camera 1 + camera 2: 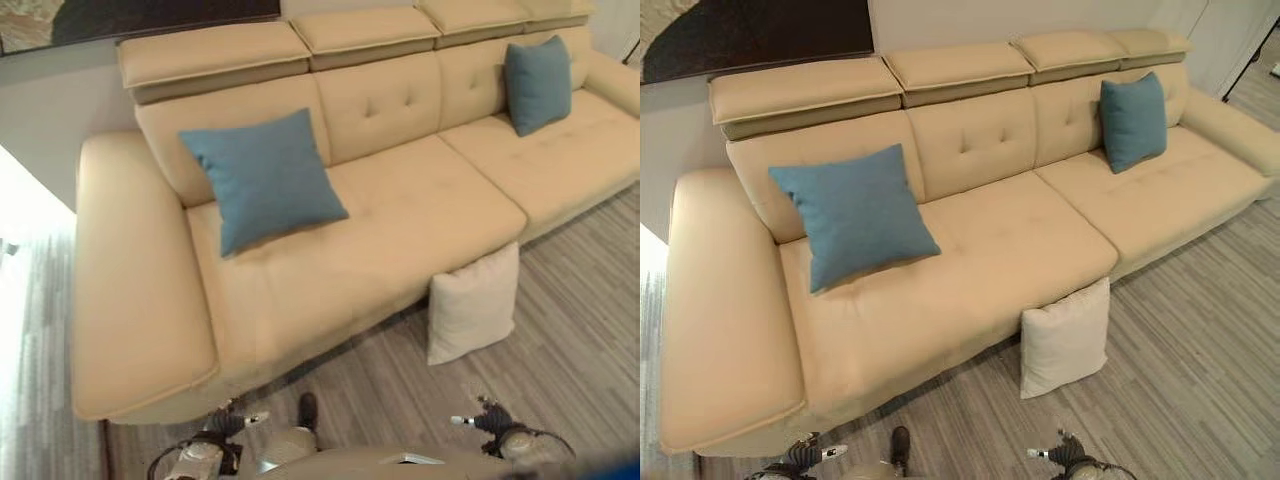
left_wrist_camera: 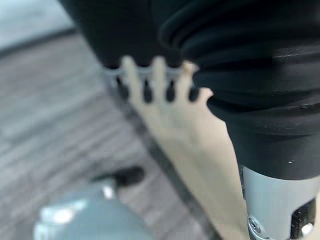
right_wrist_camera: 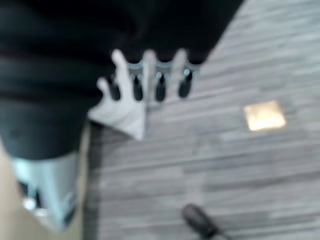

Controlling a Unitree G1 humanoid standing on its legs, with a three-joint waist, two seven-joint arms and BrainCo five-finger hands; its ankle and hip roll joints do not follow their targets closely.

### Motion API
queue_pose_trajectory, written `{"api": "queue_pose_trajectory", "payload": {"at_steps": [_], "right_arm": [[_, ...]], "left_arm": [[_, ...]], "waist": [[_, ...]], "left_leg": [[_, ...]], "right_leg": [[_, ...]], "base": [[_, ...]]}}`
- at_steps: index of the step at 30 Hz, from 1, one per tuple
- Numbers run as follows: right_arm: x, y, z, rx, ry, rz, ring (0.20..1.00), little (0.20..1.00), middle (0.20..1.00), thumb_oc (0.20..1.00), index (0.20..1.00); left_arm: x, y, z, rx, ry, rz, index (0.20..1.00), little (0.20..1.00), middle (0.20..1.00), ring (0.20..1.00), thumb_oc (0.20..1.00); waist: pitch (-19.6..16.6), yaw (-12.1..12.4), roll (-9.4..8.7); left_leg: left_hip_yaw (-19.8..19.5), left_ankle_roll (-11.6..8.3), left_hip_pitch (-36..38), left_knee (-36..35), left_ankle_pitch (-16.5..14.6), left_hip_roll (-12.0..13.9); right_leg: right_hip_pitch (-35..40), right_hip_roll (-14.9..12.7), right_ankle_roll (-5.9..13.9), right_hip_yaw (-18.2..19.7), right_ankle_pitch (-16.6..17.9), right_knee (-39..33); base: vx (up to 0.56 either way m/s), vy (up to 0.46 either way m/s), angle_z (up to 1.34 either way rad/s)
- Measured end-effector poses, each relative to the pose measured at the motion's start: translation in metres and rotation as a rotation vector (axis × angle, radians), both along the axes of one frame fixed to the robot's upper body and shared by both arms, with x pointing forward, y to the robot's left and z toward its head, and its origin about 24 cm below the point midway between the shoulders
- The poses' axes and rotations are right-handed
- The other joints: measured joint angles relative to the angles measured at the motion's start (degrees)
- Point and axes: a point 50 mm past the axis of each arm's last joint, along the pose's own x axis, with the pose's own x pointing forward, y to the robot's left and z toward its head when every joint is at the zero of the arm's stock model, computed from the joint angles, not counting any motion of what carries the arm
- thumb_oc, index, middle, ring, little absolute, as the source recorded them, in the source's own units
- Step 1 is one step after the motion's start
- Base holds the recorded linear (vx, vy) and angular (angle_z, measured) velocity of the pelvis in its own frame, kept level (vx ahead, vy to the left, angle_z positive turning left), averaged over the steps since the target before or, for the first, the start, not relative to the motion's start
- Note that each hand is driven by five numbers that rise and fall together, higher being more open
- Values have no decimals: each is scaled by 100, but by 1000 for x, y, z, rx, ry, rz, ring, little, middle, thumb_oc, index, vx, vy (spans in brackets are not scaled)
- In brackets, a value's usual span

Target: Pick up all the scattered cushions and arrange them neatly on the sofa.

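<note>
Left eye view. Beige sofa (image 1: 400,210), long, with raised headrests. Blue cushion (image 1: 265,180) propped against the backrest at the sofa's left end; second blue cushion (image 1: 537,83) upright against the backrest toward the right end. Cream cushion (image 1: 473,305) off the seat: standing on edge on the grey plank floor (image 1: 570,330), leaning against the sofa's front, taller than wide. Left hand (image 1: 222,420) and right hand (image 1: 490,418) low at the frame's bottom edge, neither touching anything.

Right eye view. Same layout. The cream cushion stands ahead of the right hand, nearly straight in front, and well to the right of the left hand (the right arm is judged the nearer one for the pick).

Left wrist view. Fingers (image 2: 150,82) extended in a row, relaxed, nothing held; sofa base and floor beyond.

Right wrist view. Fingers (image 3: 147,75) straight and spread, empty; a pale corner past them, probably the cream cushion, with floor beyond.

Status. One cushion not yet on the sofa.
</note>
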Motion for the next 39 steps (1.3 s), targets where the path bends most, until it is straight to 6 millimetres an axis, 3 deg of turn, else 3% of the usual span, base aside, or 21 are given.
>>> {"api": "queue_pose_trajectory", "payload": {"at_steps": [1,3,4,6,9,10,12,13,14,16,17,18,20,21,24,25,26,27,31,35,39], "right_arm": [[-6,-2,-1,-5,14,-4,1000,1000,1000,1000,1000],[-3,-1,0,-2,4,4,1000,1000,1000,1000,1000],[1,-4,2,-11,-9,-1,1000,1000,1000,1000,1000],[-1,-20,6,-49,-10,-20,1000,1000,1000,1000,1000],[10,-16,7,-40,-28,-16,1000,1000,1000,1000,1000],[14,-17,8,-41,-41,-10,1000,1000,1000,1000,1000],[2,-18,6,-37,-11,-34,1000,1000,1000,1000,1000],[13,-14,7,-25,-41,-36,1000,1000,1000,1000,1000],[21,-6,7,0,-63,-28,1000,1000,1000,1000,1000],[24,4,5,23,-64,-25,1000,1000,1000,1000,1000],[22,4,4,23,-56,-24,1000,1000,1000,1000,1000],[19,4,3,20,-44,-24,1000,1000,1000,1000,1000],[22,5,4,18,-46,-20,1000,1000,1000,1000,1000],[22,3,4,13,-47,-15,1000,1000,1000,1000,1000],[23,3,4,13,-50,-14,1000,1000,1000,1000,1000],[25,4,5,18,-68,-13,1000,1000,1000,1000,1000],[28,7,6,27,-85,-7,1000,1000,1000,1000,1000],[29,9,6,32,-90,-2,1000,1000,1000,1000,1000],[12,9,1,36,-54,-19,1000,1000,1000,1000,1000],[-2,1,0,18,-29,-52,1000,1000,1000,1000,1000],[5,3,1,31,-51,-69,1000,1000,1000,1000,1000]], "left_arm": [[-2,-6,-2,-9,14,-29,1000,1000,1000,1000,1000],[-3,-7,-2,-2,27,-61,1000,1000,1000,1000,1000],[-1,-3,-1,6,17,-54,1000,1000,1000,1000,1000],[6,-9,-1,-14,-5,-33,1000,1000,1000,1000,1000],[9,-17,-2,-34,-11,-34,1000,1000,1000,1000,1000],[9,-21,-3,-45,-10,-35,1000,1000,1000,1000,1000],[39,-40,4,-71,-80,-101,1000,1000,1000,1000,1000],[38,-39,4,-65,-78,-106,1000,1000,1000,1000,1000],[42,-37,6,-55,-89,-120,1000,1000,1000,1000,1000],[51,-38,9,-51,-112,-141,1000,1000,1000,1000,1000],[56,-37,11,-45,-125,-148,1000,1000,1000,1000,1000],[55,-35,11,-39,-122,-148,1000,1000,1000,1000,1000],[52,-26,12,-18,-126,-144,1000,1000,1000,1000,1000],[49,-22,12,-14,-122,-128,1000,1000,1000,1000,1000],[30,-13,7,-3,-79,-87,1000,1000,1000,1000,1000],[19,-9,4,3,-50,-82,1000,1000,1000,1000,1000],[11,-6,3,10,-25,-74,1000,1000,1000,1000,1000],[7,-2,3,18,-16,-68,1000,1000,1000,1000,1000],[4,-14,-1,-10,-6,-84,1000,1000,1000,1000,1000],[13,-23,0,-27,-27,-109,1000,1000,1000,1000,1000],[39,-25,7,-23,-85,-129,1000,1000,1000,1000,1000]], "waist": [[27,-6,10],[55,127,-276],[64,84,-341],[89,-49,-99],[168,-8,-79],[144,-70,-11],[129,-301,224],[140,-181,255],[187,-184,147],[289,-209,-75],[398,-193,-105],[427,-176,-61],[546,129,135],[587,156,218],[566,253,270],[466,375,212],[391,403,11],[311,421,-116],[-4,352,-135],[33,244,-1],[227,298,-169]], "left_leg": [[-99,-53,-1,90,88,72],[-1175,-322,-162,530,-87,-153],[-1397,-291,-167,695,-217,-258],[-2037,-285,67,737,-342,-369],[-2375,-170,536,441,-599,-359],[-2358,-168,611,374,-667,-385],[-1815,164,798,62,-923,-319],[-1583,220,833,-40,-915,-274],[-1336,275,848,-125,-914,-359],[-953,428,827,-137,-870,-658],[-662,612,755,1,-914,-799],[-411,757,675,81,-854,-775],[24,820,629,190,-860,-566],[62,863,647,212,-882,-525],[333,854,733,65,-774,-403],[365,803,703,68,-776,-377],[378,620,675,37,-728,-400],[438,523,662,28,-712,-397],[307,233,629,65,-612,-97],[-458,-66,365,438,-458,159],[-963,-550,-215,1301,-88,67]], "right_leg": [[-35,56,-161,75,35,17],[-379,-187,-376,499,109,218],[-397,-243,-328,608,284,108],[-454,-124,-269,888,486,-15],[-531,-101,-100,1678,701,-60],[-567,-102,-55,1799,719,-96],[-739,-5,167,2174,943,-140],[-925,-28,355,2266,973,-43],[-1112,-107,418,2264,958,26],[-1340,-442,435,2196,995,5],[-1490,-678,758,2094,877,93],[-1626,-766,891,1676,817,364],[-1963,-920,873,141,574,1402],[-1915,-999,820,-177,443,1801],[-1490,-1002,796,71,82,2640],[-1164,-1010,860,-53,-33,2417],[-560,-926,845,-188,-103,1241],[-387,-862,600,-151,-106,733],[-105,-392,336,-151,114,101],[-62,-51,110,-146,177,-53],[-139,-85,-191,-89,210,-93]], "base": [[-224,-94,-46],[-132,-36,-108],[-112,3,-91],[-63,52,-64],[-30,142,-146],[-140,261,-95],[-152,222,-80],[-101,121,-139],[-145,171,-141],[-194,131,-119],[-266,100,-110],[-258,82,-110],[-114,36,-96],[-68,-54,-61],[-35,-100,-35],[38,-276,-71],[77,-312,-57],[84,-259,-32],[47,-188,-5],[-1,-213,2],[33,-184,8]]}}
